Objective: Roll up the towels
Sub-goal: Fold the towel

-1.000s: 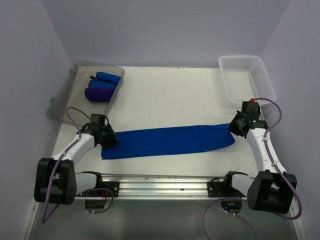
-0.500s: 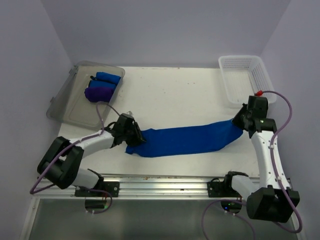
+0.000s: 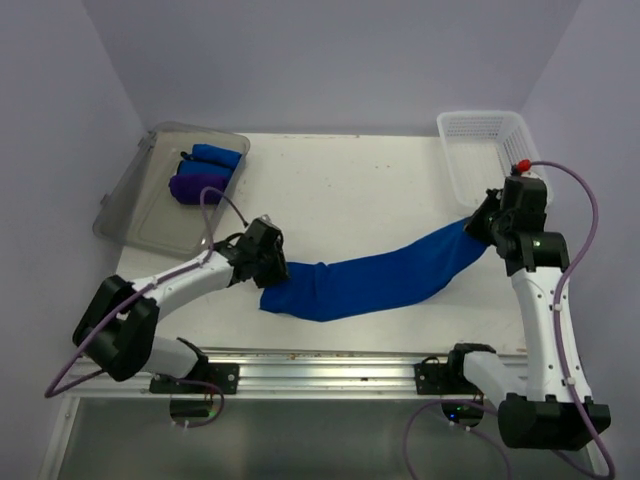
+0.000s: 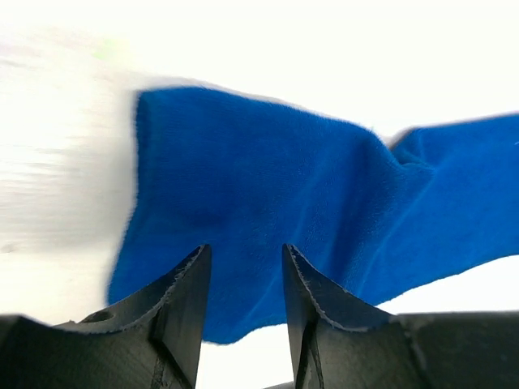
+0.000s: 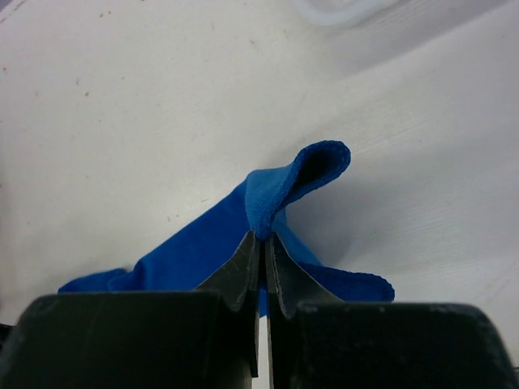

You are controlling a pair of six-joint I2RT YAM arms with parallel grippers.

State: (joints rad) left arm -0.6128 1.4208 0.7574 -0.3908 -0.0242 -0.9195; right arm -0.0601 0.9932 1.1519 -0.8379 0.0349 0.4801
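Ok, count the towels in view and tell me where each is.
3. One long blue towel stretched across the table between both tools; a rolled blue towel and a rolled purple towel in the clear bin. More may be hidden.

White arm links, black joints, purple cables, black end effectors.

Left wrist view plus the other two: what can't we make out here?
- Left wrist: left hand fingers sit apart over the long blue fleece towel; whether they pinch it is hidden. The background is motion-blurred.
- Top external: the right towel end is hidden under the right hand.
- Top external: rolled towels in the clear plastic bin overlap, so their count is unclear.
- Right wrist: white mesh basket cut off by the top edge.
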